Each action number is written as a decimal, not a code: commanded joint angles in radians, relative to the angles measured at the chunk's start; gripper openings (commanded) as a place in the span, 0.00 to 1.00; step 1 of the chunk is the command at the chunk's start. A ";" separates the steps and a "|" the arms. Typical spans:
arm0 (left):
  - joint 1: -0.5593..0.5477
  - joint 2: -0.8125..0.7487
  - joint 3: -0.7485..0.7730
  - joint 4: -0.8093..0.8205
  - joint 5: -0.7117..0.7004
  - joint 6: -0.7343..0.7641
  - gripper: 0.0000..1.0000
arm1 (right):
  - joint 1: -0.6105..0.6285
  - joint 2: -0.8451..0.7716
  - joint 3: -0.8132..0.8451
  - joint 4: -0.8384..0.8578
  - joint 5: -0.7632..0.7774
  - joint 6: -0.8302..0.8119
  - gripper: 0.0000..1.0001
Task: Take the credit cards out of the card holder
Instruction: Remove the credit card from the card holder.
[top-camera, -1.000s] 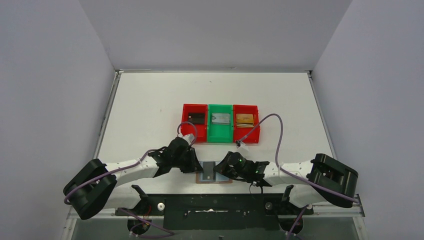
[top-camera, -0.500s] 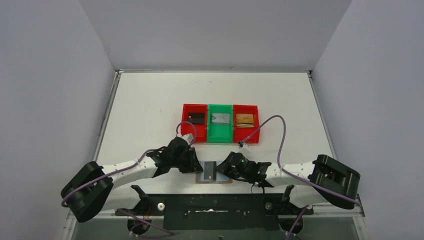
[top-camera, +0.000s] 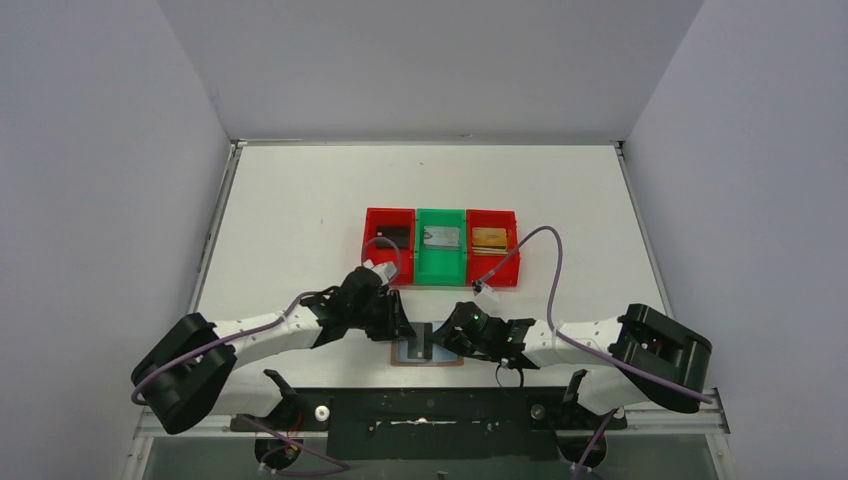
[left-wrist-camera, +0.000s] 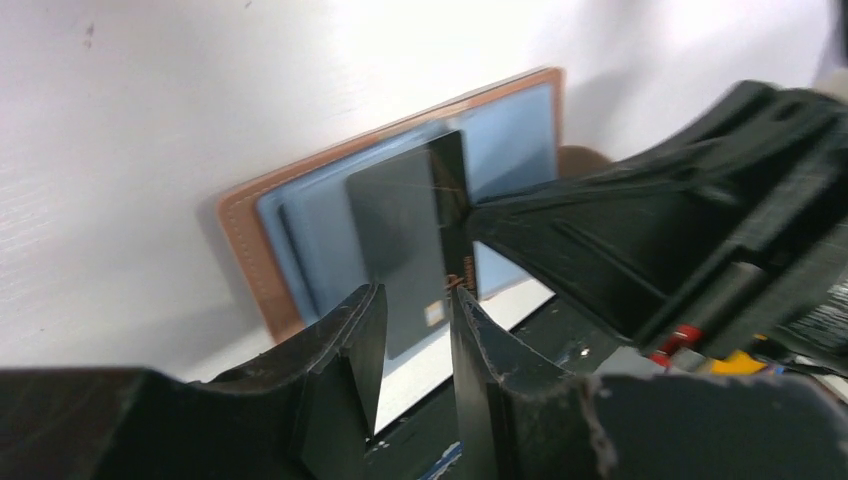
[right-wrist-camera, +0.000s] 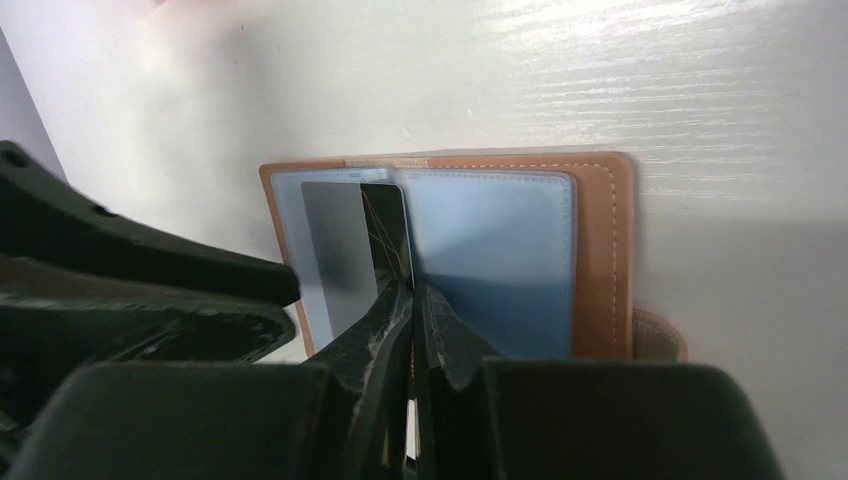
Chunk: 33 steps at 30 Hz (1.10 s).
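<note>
The tan card holder (top-camera: 445, 358) lies open near the table's front edge, its grey-blue lining (right-wrist-camera: 500, 240) facing up. My right gripper (right-wrist-camera: 412, 295) is shut on the edge of a black credit card (right-wrist-camera: 385, 225) over the holder's left half. I cannot tell whether the card's far end is still in a slot. In the left wrist view the card (left-wrist-camera: 405, 230) stands just beyond my left gripper (left-wrist-camera: 415, 305), which is open a narrow gap and empty. In the top view my left gripper (top-camera: 395, 325) and right gripper (top-camera: 447, 338) flank the card (top-camera: 421, 341).
Three bins stand side by side behind the arms. The left red bin (top-camera: 375, 250) holds a black card, the green bin (top-camera: 440, 265) a silver one, and the right red bin (top-camera: 495, 265) a gold one. The table's front edge is just below the holder.
My left gripper has moved right, close up to the black card. My right gripper stays shut on the card and has shifted only slightly.
</note>
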 joint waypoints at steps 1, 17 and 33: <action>-0.013 0.073 0.017 -0.008 0.019 0.025 0.27 | -0.006 -0.004 0.022 -0.032 0.037 -0.011 0.03; -0.018 0.079 0.029 -0.125 -0.078 0.043 0.08 | -0.034 -0.075 -0.122 0.227 -0.025 0.021 0.28; -0.024 0.040 0.011 -0.115 -0.094 0.033 0.03 | -0.027 0.007 -0.026 0.126 -0.045 -0.040 0.28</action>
